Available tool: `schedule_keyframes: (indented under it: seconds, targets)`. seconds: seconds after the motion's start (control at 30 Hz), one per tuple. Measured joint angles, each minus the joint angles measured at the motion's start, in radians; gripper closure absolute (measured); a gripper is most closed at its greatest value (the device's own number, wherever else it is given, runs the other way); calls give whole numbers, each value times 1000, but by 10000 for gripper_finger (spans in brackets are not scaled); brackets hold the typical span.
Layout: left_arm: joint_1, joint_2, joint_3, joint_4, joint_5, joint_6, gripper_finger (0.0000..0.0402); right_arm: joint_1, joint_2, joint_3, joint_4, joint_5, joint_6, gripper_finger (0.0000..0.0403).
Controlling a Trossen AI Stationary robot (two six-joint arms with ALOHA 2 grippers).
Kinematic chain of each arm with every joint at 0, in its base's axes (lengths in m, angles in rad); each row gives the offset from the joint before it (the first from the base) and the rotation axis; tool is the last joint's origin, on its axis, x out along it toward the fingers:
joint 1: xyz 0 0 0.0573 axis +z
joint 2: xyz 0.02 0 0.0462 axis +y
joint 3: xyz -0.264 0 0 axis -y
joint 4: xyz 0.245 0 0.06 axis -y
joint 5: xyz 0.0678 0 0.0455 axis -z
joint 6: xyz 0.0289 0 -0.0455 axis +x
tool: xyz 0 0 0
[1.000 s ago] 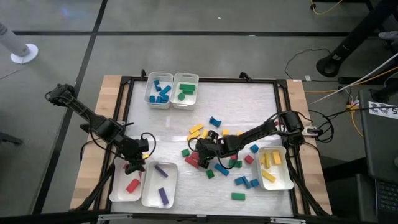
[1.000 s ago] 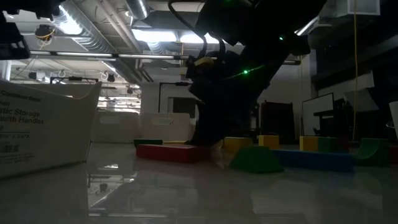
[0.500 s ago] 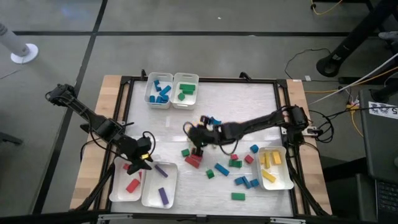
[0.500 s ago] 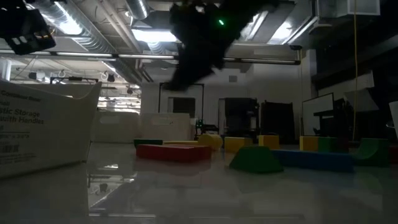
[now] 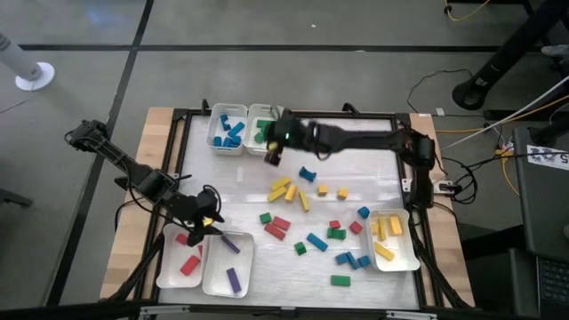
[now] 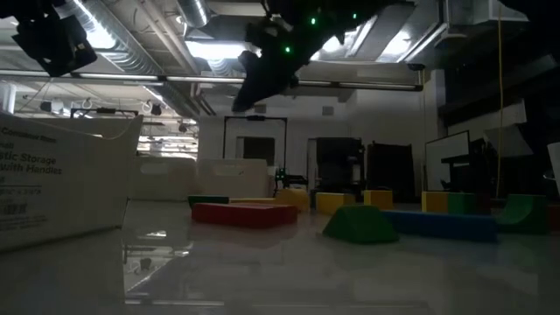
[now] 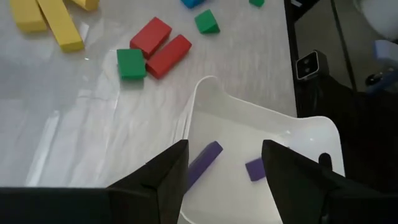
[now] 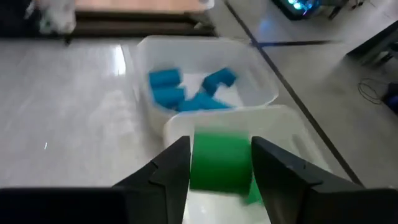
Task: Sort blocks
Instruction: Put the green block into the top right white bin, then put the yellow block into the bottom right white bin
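One green block (image 8: 217, 163) sat between the jaws of the right gripper (image 5: 275, 147), above the green tray (image 5: 266, 108) at the bench's far edge. Whether the jaws pinched it or had let go could not be told. A good drop would need the jaws centred inside the rim, low, and parted fully before the arm lifted straight up, so the block would not clip the blue tray (image 5: 226, 142) just beside it.

The left gripper (image 7: 224, 155) hovered over the purple tray (image 7: 323, 130), jaws open and empty.

Five white trays showed. The purple tray held two purple blocks (image 7: 204, 163). Loose on the bench lay roughly five yellow blocks (image 5: 281, 186), four red blocks (image 5: 281, 222), four green and five blue.
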Motion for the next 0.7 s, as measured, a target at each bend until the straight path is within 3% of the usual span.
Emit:
schedule_keyframes:
  seconds: [0.2,0.43,0.57,0.7]
  targets:
    - [0,0,0,0,-56,34,210,-99,4,0,36,-94,10,224]
    - [38,39,0,112,-325,125,210,-111,5,2,23,-70,127,210]
    - [113,125,0,270,-332,267,210,-110,6,76,-130,-67,126,214]
    - [199,232,0,368,-331,344,210,-111,6,215,-410,-48,126,223]
